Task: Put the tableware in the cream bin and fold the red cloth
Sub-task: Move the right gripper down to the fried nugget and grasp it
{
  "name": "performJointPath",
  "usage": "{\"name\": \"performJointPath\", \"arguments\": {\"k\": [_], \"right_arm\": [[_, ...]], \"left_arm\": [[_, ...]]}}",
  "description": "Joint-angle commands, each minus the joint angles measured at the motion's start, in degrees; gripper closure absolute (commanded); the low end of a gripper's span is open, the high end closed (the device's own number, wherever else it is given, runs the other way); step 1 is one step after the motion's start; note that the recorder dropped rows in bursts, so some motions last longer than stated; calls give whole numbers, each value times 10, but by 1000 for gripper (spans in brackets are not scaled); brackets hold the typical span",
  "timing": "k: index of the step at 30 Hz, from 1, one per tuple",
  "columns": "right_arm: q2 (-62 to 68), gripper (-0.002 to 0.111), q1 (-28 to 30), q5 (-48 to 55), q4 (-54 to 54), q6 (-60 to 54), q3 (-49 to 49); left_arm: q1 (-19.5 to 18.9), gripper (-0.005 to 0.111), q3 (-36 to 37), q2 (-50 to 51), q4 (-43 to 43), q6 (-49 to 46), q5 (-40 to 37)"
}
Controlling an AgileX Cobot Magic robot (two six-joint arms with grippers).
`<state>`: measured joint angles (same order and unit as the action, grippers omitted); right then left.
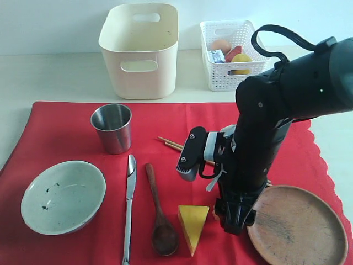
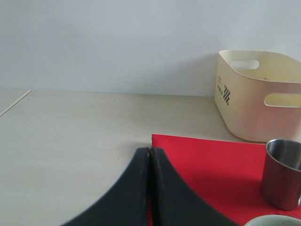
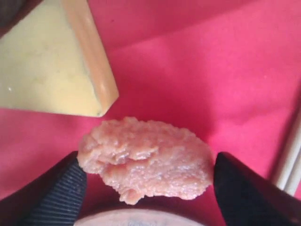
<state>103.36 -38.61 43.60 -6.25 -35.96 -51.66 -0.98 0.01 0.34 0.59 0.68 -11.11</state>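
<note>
On the red cloth (image 1: 55,127) lie a steel cup (image 1: 112,128), a speckled bowl (image 1: 63,196), a silver knife (image 1: 129,204), a dark wooden spoon (image 1: 160,212), chopsticks (image 1: 171,143) partly hidden behind the right arm, and a round wooden plate (image 1: 300,226). The cream bin (image 1: 140,52) stands behind the cloth. My right gripper (image 3: 148,165) is down at the cloth by the plate's rim, open, with a pinkish nugget (image 3: 146,160) lying between its fingers. My left gripper (image 2: 149,155) is shut and empty, near the cloth's corner (image 2: 211,165).
A yellow cheese wedge (image 1: 193,218) lies just beside the right gripper (image 1: 234,218). A white lattice basket (image 1: 231,52) holding food and a small carton stands to the right of the bin. The right arm blocks the view of the cloth's middle.
</note>
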Motion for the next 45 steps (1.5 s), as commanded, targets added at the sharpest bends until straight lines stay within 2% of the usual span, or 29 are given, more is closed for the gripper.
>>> {"name": "performJointPath", "arguments": {"k": [1,15,17,21,26,32,37,42,45], "right_arm": [[15,38,0,-18,7,1,3],[29,39,0,-44,-6,1,3],[29,47,0,-43,-7,1,3],[28,77,0,19,-7,1,-17],[26,94,0,109,-4,1,-52],[26,95,0,166,28,23,-90],[26,95,0,166,103,81,-117],[26,95,1,165,170,92,-144],[26,100,3,159,200,92,-160]], "left_arm": [[3,104,0,-3,0,0,-2],[3,104,0,-3,0,0,-2],[3,104,0,-3,0,0,-2],[3,104,0,-3,0,0,-2],[3,104,0,-3,0,0,-2],[3,104,0,-3,0,0,-2],[3,104,0,-3,0,0,-2],[3,104,0,-3,0,0,-2],[3,104,0,-3,0,0,-2]]}}
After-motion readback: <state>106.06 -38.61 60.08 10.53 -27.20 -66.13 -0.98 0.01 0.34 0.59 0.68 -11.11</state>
